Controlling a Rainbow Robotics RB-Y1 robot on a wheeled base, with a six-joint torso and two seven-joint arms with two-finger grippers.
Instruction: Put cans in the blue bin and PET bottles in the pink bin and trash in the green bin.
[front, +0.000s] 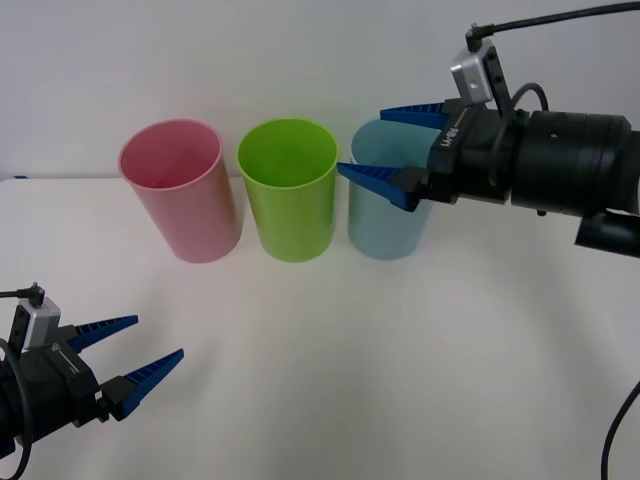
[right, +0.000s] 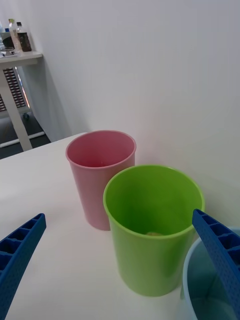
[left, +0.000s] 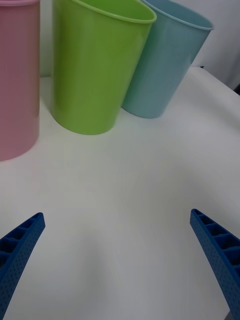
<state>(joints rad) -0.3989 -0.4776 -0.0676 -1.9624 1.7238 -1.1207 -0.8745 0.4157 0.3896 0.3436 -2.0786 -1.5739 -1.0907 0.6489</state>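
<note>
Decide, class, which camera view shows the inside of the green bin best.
The right wrist view: it looks down past the rim of the green bin to a small pale bit at the bottom, likely the trash. The front view gives the opening at a shallow angle; the left wrist view gives the outer wall.

Smooth glossy plastic bins, matt white table

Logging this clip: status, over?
Right gripper open above the blue bin. Left gripper open, low. Trash inside the green bin. Nothing blocking.

White table: pink bin, green bin, blue bin.
</note>
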